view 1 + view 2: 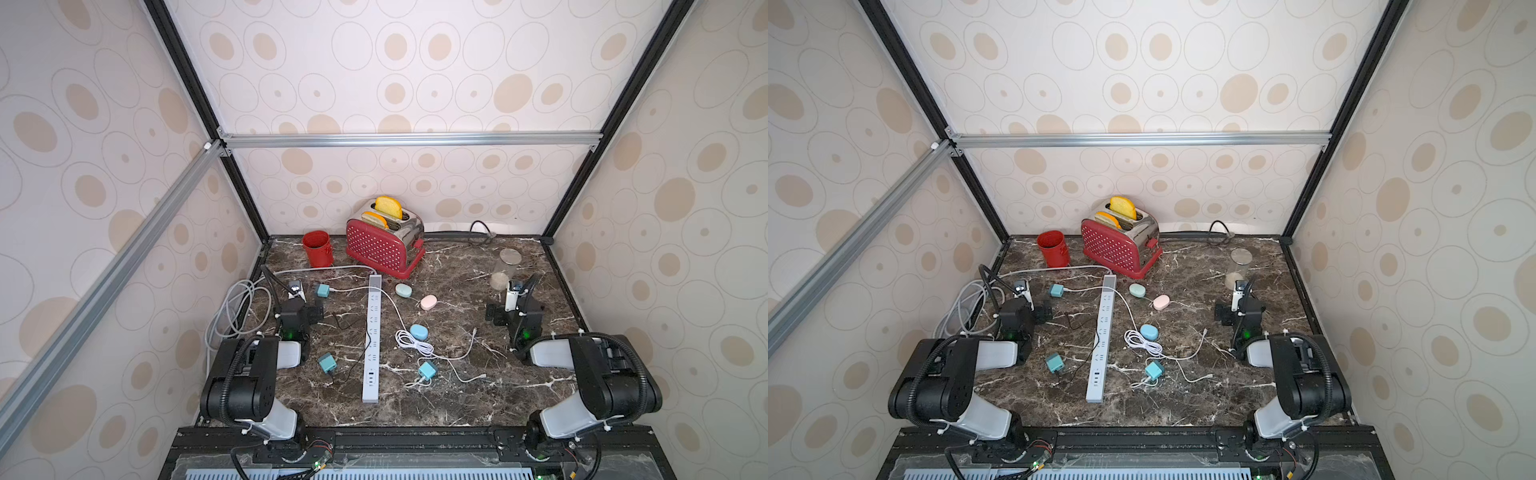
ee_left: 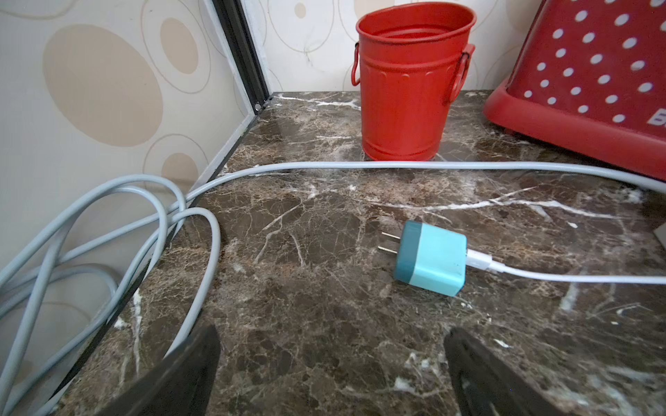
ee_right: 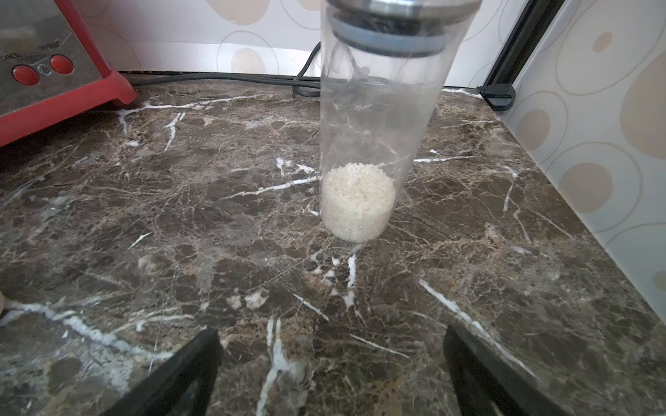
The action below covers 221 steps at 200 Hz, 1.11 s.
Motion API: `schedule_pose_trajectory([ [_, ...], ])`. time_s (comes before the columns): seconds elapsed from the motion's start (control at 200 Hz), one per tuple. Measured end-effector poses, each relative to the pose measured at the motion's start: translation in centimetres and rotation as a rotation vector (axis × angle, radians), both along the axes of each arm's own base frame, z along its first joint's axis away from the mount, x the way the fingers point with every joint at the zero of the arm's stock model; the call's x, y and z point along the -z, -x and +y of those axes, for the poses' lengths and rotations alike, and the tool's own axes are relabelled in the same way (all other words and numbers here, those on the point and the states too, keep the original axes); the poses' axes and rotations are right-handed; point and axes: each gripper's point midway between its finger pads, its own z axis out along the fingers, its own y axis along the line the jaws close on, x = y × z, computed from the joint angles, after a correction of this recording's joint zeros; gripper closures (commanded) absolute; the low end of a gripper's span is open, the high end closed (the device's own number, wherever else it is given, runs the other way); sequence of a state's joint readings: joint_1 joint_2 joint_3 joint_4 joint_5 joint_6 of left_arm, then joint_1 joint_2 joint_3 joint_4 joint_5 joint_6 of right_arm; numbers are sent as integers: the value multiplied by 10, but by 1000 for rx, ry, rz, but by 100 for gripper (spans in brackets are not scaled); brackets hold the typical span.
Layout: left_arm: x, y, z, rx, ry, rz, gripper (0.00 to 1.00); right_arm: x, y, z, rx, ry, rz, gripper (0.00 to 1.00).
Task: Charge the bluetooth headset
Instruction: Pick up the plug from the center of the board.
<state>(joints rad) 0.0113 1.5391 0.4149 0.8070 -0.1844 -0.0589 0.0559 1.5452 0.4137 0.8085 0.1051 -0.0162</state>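
Note:
Three small oval bluetooth headset cases lie right of the power strip (image 1: pixel 371 336): a green one (image 1: pixel 403 290), a pink one (image 1: pixel 429 302) and a blue one (image 1: pixel 419 332). A teal charger (image 2: pixel 430 258) with a white cable lies unplugged ahead of my left gripper (image 2: pixel 331 335), which is open over bare marble. Two more teal chargers (image 1: pixel 328 363) (image 1: pixel 427 369) lie either side of the strip's near end. A white cable coil (image 1: pixel 409 341) rests beside the blue case. My right gripper (image 3: pixel 331 335) is open at the far right, holding nothing.
A red bucket (image 2: pixel 407 83) and a red toaster (image 1: pixel 384 243) holding toast stand at the back. A clear jar (image 3: pixel 364 144) with rice in its bottom stands just ahead of the right gripper. The strip's grey cord (image 2: pixel 108 230) loops at the left edge.

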Motion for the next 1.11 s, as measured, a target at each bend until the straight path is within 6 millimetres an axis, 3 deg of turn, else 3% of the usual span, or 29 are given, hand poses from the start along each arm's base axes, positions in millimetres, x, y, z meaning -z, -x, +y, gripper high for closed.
schedule_pose_trajectory([
  [0.821,0,0,0,1,0,0,1,0,0,0,0,0,0,0],
  [0.941,0,0,-3,19,-1,11,1,-2,1,1,-5,3,2,4],
  [1.037,-12,1,-5,24,-7,41,1,-14,6,5,-16,10,30,6],
  [1.107,-38,-7,-4,15,-12,29,2,-43,1,11,-31,-12,24,11],
])
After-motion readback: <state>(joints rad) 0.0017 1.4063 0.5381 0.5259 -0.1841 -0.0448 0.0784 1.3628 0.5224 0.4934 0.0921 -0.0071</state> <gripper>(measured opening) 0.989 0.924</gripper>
